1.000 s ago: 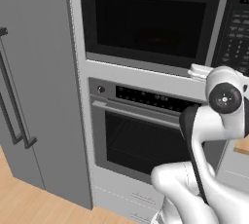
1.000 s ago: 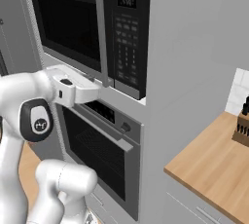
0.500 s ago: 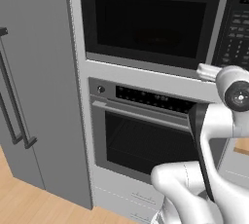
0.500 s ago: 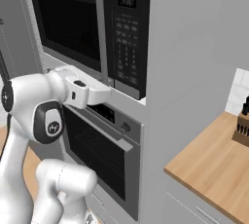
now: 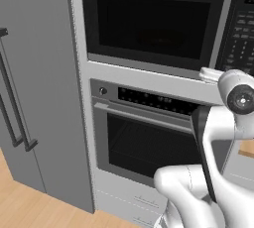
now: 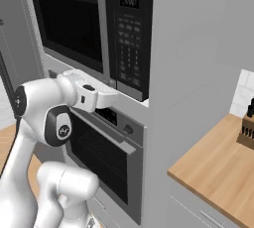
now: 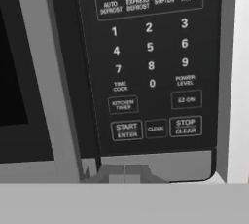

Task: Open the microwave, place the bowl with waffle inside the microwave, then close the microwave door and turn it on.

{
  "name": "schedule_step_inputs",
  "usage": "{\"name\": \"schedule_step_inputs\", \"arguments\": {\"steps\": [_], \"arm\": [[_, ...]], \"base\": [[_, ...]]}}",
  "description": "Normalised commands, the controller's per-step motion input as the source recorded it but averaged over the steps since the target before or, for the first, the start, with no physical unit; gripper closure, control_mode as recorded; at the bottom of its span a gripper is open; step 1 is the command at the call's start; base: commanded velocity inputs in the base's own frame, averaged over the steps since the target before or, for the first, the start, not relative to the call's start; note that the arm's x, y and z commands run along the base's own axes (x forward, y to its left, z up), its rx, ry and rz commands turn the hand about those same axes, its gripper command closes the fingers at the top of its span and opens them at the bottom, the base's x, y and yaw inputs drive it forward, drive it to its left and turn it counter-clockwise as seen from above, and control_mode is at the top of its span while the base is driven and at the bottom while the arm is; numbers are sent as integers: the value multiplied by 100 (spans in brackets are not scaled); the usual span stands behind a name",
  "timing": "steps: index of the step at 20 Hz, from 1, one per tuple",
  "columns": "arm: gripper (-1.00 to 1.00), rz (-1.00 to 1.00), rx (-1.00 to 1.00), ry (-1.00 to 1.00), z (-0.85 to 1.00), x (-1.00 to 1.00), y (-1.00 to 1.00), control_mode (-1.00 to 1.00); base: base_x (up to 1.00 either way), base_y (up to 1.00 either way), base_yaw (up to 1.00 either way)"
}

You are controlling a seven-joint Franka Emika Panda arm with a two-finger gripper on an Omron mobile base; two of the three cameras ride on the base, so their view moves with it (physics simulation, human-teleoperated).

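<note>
The microwave [image 5: 149, 24] is set high in the wall, and its black door [image 6: 69, 28] is closed behind the grey vertical bar handle [image 6: 104, 28]. My gripper [image 6: 113, 94] reaches in just under the lower edge of the keypad strip [image 6: 130, 38], beside the foot of the handle [image 5: 222, 28]. Its white hand [image 5: 208, 75] sits below that handle. The hand view looks closely at the keypad [image 7: 151, 47], with the START button [image 7: 127, 130] low down. The fingertips [image 7: 124, 172] sit together, shut on nothing. The bowl and the waffle are out of view.
A steel oven [image 5: 149, 138] with a horizontal handle sits directly below the microwave. A grey fridge [image 5: 34, 98] stands to the left. To the right, a wooden counter [image 6: 218, 172] carries a knife block [image 6: 247, 128]. My elbow [image 5: 240, 98] hangs in front of the oven.
The hand has slid to the right along the microwave's lower edge, from under the handle toward the keypad. The elbow swung right with it. The door stayed closed.
</note>
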Motion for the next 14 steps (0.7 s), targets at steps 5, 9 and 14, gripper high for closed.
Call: {"name": "schedule_step_inputs", "arguments": {"steps": [5,9,14], "arm": [[100,0,2,0,0,17,-13,-100],[100,0,0,0,0,25,-5,-100],[100,0,0,0,0,28,-5,-100]], "base": [[0,0,0],[0,0,0],[0,0,0]]}}
